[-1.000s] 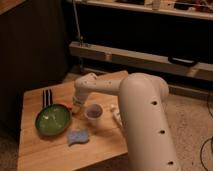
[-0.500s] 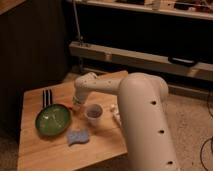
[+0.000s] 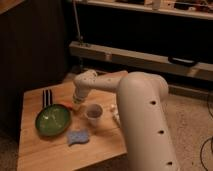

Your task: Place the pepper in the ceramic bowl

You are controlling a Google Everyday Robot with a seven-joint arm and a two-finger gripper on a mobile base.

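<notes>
Centrally, one wooden bench (image 3: 45,150) carries one green ceramic bowl (image 3: 52,120), one white cup (image 3: 93,113), one blue sponge (image 3: 78,136) and a dark utensil set (image 3: 47,97). One end effector (image 3: 76,104), fingers clenched, sits low between bowl and cup, just beside the bowl's rim. One orange pepper (image 3: 71,108) shows at its tip; whether it is gripped cannot be told.

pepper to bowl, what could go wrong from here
1. The pincer is shut low at the table, between the bowl and the cup. Only a bit of the pepper can be made out at its tip, so the grip may be poor or empty.
2. The cup stands close beside the wrist; a sideways swing could tip it.
3. The bowl's near rim lies right next to the pincer, so a low carry might nudge the bowl instead of clearing it.
</notes>
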